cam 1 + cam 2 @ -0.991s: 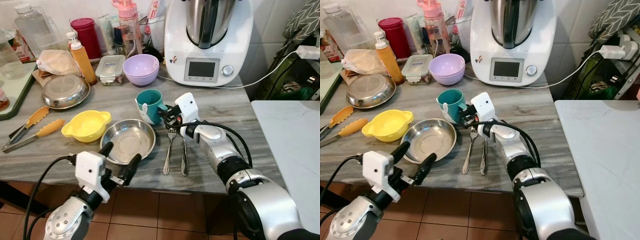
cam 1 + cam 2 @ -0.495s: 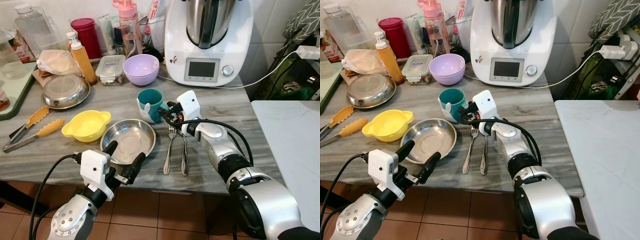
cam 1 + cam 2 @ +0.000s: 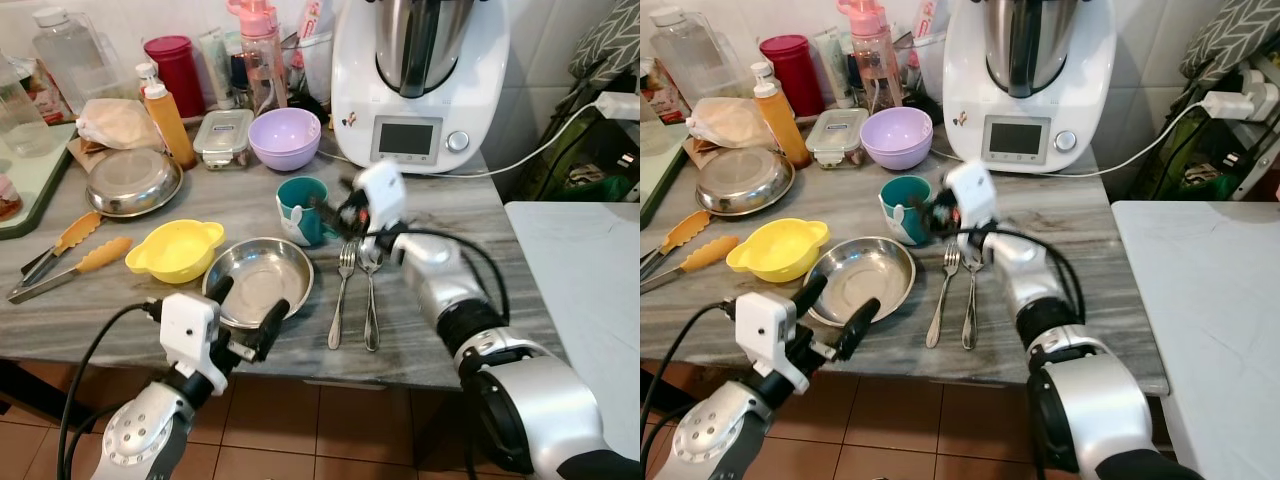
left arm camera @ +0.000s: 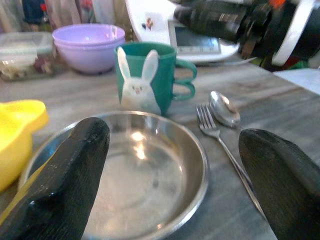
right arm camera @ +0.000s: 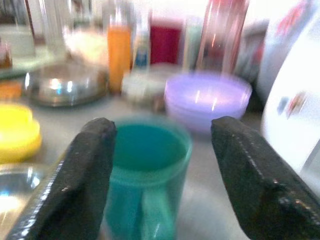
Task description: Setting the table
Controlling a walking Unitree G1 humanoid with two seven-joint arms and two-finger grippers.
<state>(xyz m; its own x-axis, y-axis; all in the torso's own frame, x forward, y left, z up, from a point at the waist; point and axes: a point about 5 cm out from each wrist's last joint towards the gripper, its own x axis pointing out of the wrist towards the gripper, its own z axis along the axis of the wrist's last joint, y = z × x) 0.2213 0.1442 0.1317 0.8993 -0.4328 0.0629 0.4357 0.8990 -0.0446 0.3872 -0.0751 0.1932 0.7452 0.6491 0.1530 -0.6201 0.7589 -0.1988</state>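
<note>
A teal bunny mug point(image 3: 302, 208) stands on the grey marble counter point(image 3: 450, 330), its handle toward my right gripper. That right gripper point(image 3: 343, 210) hovers open just right of the mug; its black fingers point(image 5: 85, 185) are spread wide with the mug point(image 5: 145, 175) ahead between them, untouched. A steel plate point(image 3: 260, 280) lies in front of the mug, and a fork point(image 3: 340, 295) and a spoon point(image 3: 370, 290) lie side by side to its right. My left gripper point(image 3: 248, 302) is open at the counter's front edge, its fingers point(image 4: 65, 185) either side of the plate's point(image 4: 135, 185) near rim.
A yellow bowl point(image 3: 175, 250) and orange tongs point(image 3: 65, 260) lie to the left. Behind stand a purple bowl point(image 3: 284, 137), a steel pan point(image 3: 133, 183), an orange bottle point(image 3: 168, 125), a lidded container point(image 3: 222, 135) and a white food processor point(image 3: 418, 70). A white table point(image 3: 590, 290) is to the right.
My right gripper has lifted and drawn back a little from the mug's handle, blurred with motion. The mug stays put. My left gripper has edged slightly toward the plate.
</note>
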